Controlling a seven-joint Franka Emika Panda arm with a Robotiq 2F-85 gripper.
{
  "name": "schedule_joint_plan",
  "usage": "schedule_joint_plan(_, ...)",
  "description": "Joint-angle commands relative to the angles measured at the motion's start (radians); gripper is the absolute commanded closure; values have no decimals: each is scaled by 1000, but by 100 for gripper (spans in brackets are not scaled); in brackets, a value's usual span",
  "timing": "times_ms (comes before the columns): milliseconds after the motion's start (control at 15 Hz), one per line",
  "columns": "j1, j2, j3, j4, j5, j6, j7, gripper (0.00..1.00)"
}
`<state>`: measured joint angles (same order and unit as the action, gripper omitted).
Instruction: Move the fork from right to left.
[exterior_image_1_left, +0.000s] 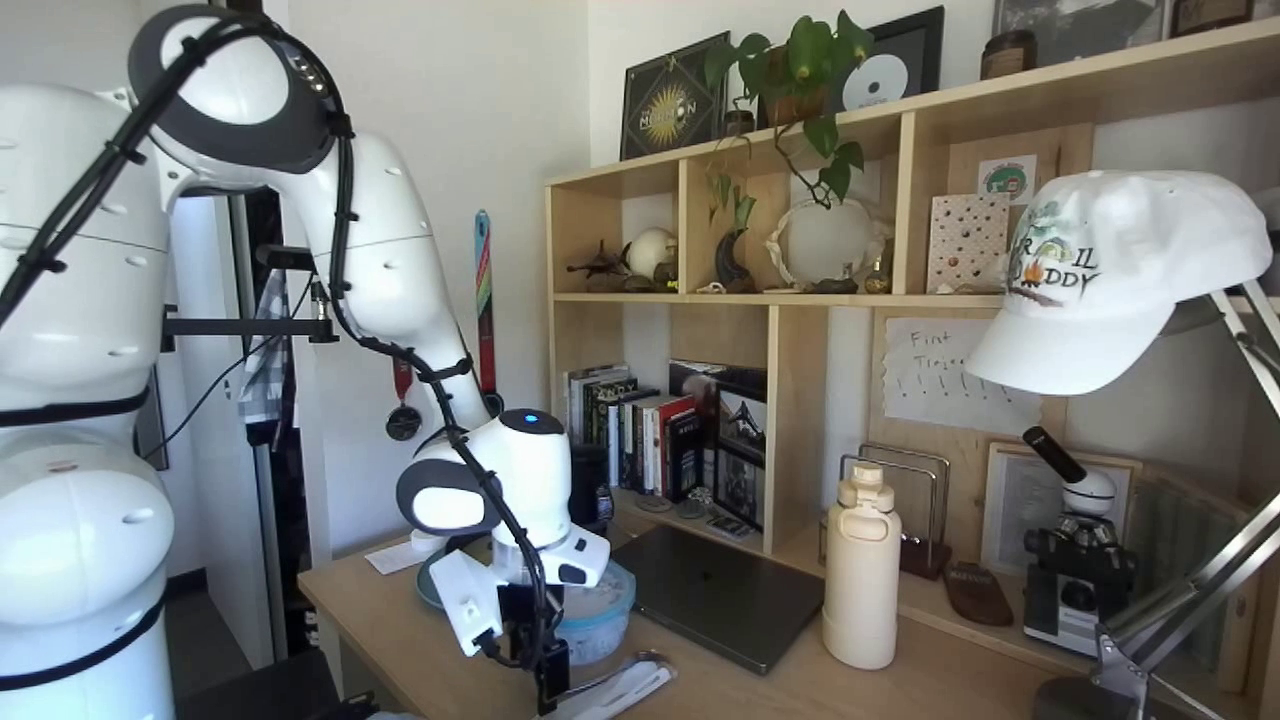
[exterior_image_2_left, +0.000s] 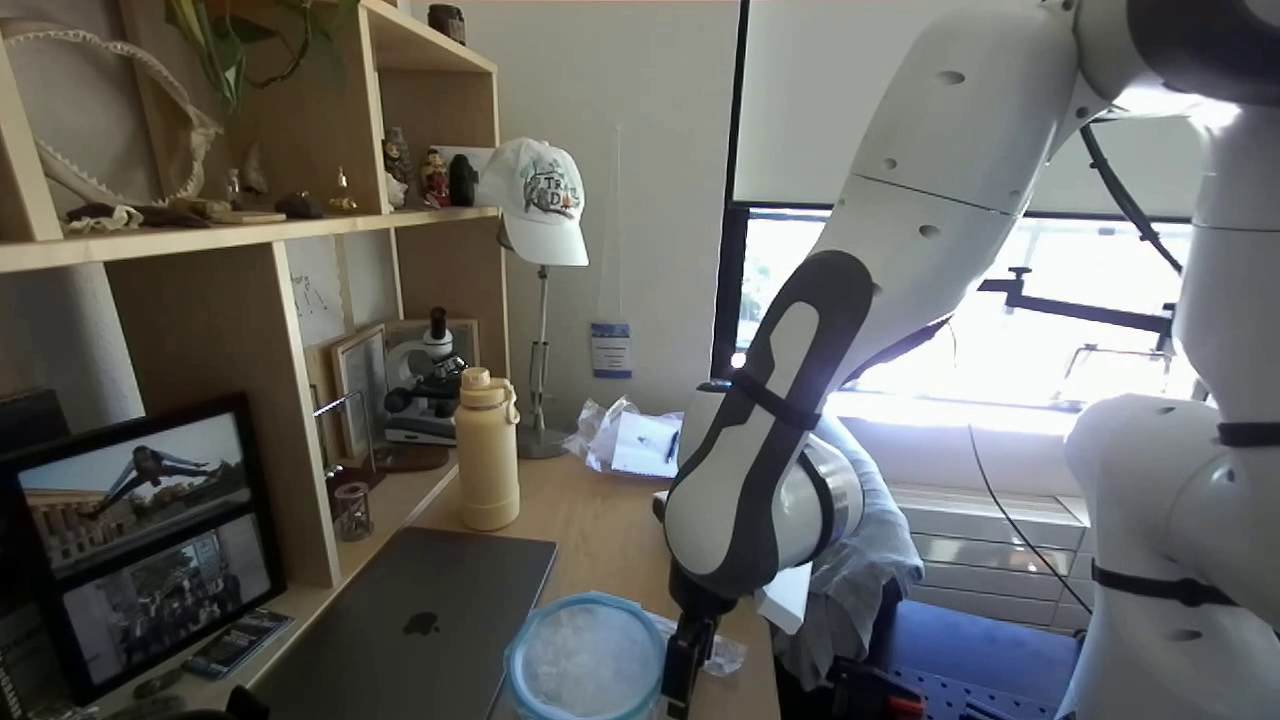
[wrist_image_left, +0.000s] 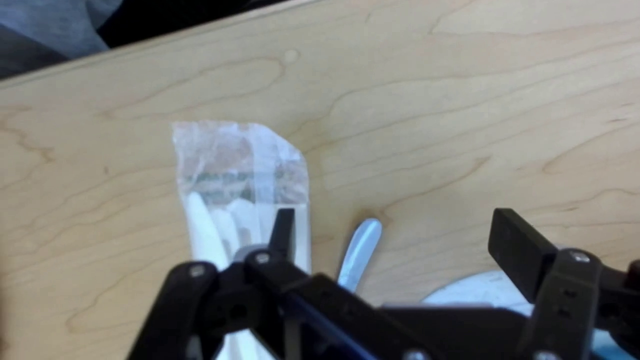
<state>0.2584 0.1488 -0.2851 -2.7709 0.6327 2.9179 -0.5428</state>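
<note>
As the hand (wrist_image_left: 394, 225) gapes wide, presumably to straddle it, there's the fork (wrist_image_left: 359, 255), head hidden, lower centre of the wrist view, lying on the tabletop (wrist_image_left: 425, 130) beside the plastic packet (wrist_image_left: 225, 150).

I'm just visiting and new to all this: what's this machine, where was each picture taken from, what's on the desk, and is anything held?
The white machine is a robot arm, ending in a black pincer for gripping. Two pictures come from cameras outside it, the close-up from one on its wrist. On the desk are a closed laptop, a cream bottle, a blue-rimmed tub and a packet of white cutlery. Beside the packet lies what is probably the fork, though the close-up shows only a metal handle. Nothing is held: the pincer is open, that handle showing in its gap.
</note>
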Motion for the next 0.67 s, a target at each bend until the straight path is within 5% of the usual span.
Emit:
schedule_joint_plan(0,45,-8,-54,-12,-15,44,30,27)
schedule_joint_plan(600,108,-7,-104,-12,30,79,14,90)
